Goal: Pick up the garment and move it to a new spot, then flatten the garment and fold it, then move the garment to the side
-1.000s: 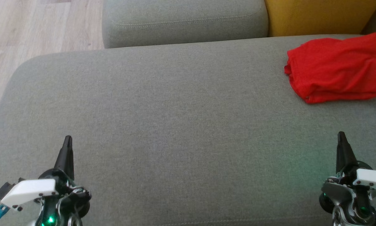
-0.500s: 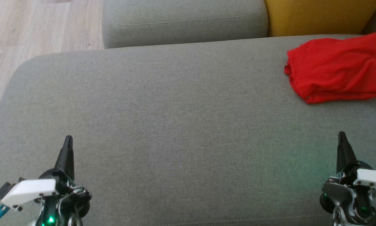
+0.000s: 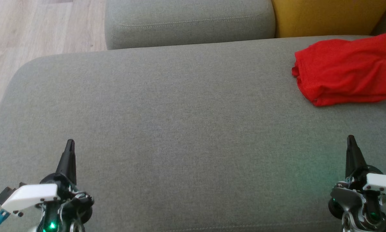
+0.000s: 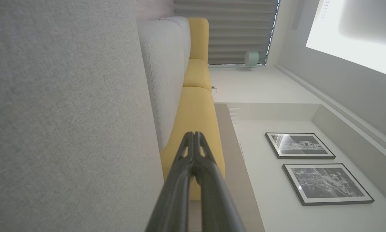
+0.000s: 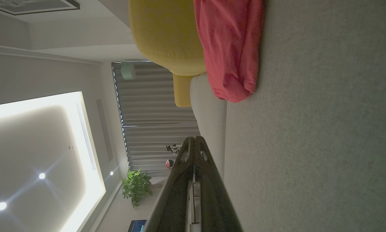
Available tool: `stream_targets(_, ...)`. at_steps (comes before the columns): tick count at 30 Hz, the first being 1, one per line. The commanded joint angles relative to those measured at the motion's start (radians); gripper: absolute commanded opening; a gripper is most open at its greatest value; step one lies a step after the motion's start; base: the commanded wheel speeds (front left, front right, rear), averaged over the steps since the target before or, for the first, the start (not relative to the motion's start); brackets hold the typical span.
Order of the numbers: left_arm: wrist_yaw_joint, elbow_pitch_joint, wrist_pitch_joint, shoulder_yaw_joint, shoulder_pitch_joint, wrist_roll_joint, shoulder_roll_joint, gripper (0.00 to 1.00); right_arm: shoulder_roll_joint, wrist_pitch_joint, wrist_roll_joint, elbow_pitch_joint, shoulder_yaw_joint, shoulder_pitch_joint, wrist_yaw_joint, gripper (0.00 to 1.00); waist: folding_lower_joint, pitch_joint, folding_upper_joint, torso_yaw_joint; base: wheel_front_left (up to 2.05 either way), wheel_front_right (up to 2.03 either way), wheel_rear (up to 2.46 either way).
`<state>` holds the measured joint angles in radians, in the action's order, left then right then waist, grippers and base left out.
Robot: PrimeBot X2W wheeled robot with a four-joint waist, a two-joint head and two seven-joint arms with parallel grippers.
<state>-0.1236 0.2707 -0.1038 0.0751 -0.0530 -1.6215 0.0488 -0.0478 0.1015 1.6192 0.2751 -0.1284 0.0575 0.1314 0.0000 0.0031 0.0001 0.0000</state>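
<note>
The left gripper (image 3: 70, 143) hangs over the near-left part of the broad grey woven-fabric sofa seat (image 3: 180, 112). Its two long dark fingers are pressed together to a single point and hold nothing. The right gripper (image 3: 351, 139) stands likewise over the near-right part, its fingers closed tip to tip and empty. The red fabric garment (image 3: 346, 69), folded into a rumpled, roughly rectangular bundle, lies on the seat well ahead of the right gripper's fingertips and far across from the left gripper's. Neither gripper touches it. Just past the garment's far edge sits a mustard-yellow upholstered cushion (image 3: 325, 16). Ahead of the space between the two pairs of fingers lies a grey padded back cushion (image 3: 189, 22). Pale wooden plank floor (image 3: 34, 25) shows ahead and to the left of the left fingers.
</note>
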Motion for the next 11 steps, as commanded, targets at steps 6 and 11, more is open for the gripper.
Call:
stream_targets(6,-0.007,-0.026,-0.005,0.034,-0.055,0.009,0.006,0.00,-0.007,0.007,-0.006,-0.031,0.020,0.050,-0.001,0.00,0.0000,0.000,-0.0001,0.000,0.00,0.00,0.00)
stream_targets(11,-0.007,-0.026,-0.006,0.034,-0.055,0.009,0.005,0.00,-0.006,0.008,-0.007,-0.031,0.019,0.050,-0.001,0.00,0.0000,0.000,-0.0001,0.000,0.00,0.00,0.00)
